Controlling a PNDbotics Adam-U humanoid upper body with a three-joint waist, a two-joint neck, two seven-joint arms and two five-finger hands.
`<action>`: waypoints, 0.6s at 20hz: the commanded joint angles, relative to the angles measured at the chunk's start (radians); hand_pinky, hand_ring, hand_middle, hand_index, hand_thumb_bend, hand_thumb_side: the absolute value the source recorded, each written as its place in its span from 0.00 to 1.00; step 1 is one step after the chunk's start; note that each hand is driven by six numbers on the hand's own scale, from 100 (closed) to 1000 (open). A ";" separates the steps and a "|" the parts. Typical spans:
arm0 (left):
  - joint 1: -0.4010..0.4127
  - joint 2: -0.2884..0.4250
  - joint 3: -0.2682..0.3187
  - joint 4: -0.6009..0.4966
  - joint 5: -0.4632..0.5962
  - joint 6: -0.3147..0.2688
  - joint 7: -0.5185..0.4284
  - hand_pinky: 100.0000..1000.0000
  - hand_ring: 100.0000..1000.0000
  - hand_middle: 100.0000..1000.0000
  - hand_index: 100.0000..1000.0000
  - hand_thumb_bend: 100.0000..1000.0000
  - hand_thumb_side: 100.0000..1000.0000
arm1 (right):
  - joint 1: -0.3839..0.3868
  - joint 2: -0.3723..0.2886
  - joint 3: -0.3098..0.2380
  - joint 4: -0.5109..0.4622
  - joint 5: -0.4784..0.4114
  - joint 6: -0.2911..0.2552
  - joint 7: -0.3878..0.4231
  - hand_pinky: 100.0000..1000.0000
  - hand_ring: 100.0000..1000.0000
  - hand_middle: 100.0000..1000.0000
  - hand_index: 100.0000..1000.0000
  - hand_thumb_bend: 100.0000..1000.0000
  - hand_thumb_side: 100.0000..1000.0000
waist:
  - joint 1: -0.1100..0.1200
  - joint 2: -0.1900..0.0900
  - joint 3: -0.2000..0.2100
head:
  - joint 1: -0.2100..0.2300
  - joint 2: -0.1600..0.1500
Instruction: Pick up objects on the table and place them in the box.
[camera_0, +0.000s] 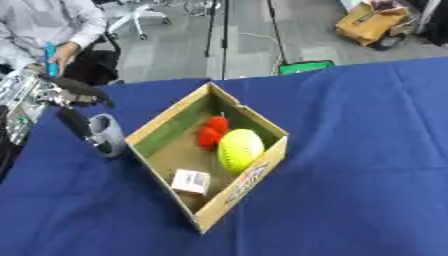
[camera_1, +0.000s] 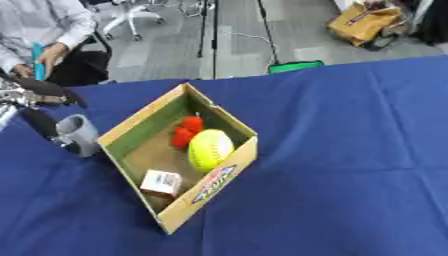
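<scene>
An open cardboard box (camera_0: 256, 172) lies askew in the middle of the blue table. Inside it are a yellow ball (camera_0: 240, 149), a couple of red things (camera_0: 212, 131) and a small white carton (camera_0: 191, 181). A grey cup (camera_0: 107, 131) stands upright on the cloth, just outside the box's left wall. My left hand (camera_0: 72, 94) comes in from the left edge, right beside the cup. Its black fingers are spread, one reaching over the cup and another hanging down along the cup's left side. The right hand shows in neither view.
The blue cloth (camera_0: 350, 165) stretches wide to the right of and in front of the box. A green thing (camera_0: 306, 66) pokes up behind the table's far edge. Beyond it, on the grey floor, are a brown carton (camera_0: 372, 22) and chair legs.
</scene>
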 joint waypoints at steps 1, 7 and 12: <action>-0.027 0.017 0.019 0.004 -0.007 0.002 0.012 0.92 0.93 1.00 1.00 0.87 0.61 | -0.016 -0.013 0.002 -0.017 -0.004 -0.001 -0.002 0.74 0.64 0.54 0.62 0.00 0.71 | -0.005 -0.013 -0.001 | 0.007 -0.013; -0.031 0.004 0.028 0.035 -0.015 -0.017 0.016 0.93 0.93 1.00 1.00 0.86 0.63 | -0.018 -0.013 0.002 -0.017 -0.005 -0.001 -0.002 0.74 0.64 0.54 0.62 0.00 0.71 | -0.005 -0.010 -0.008 | 0.012 -0.016; -0.035 -0.003 0.033 0.051 -0.034 -0.026 0.017 0.93 0.94 1.00 1.00 0.87 0.64 | -0.019 -0.013 0.004 -0.017 -0.007 -0.003 -0.002 0.74 0.64 0.54 0.62 0.00 0.71 | -0.005 -0.007 -0.011 | 0.017 -0.018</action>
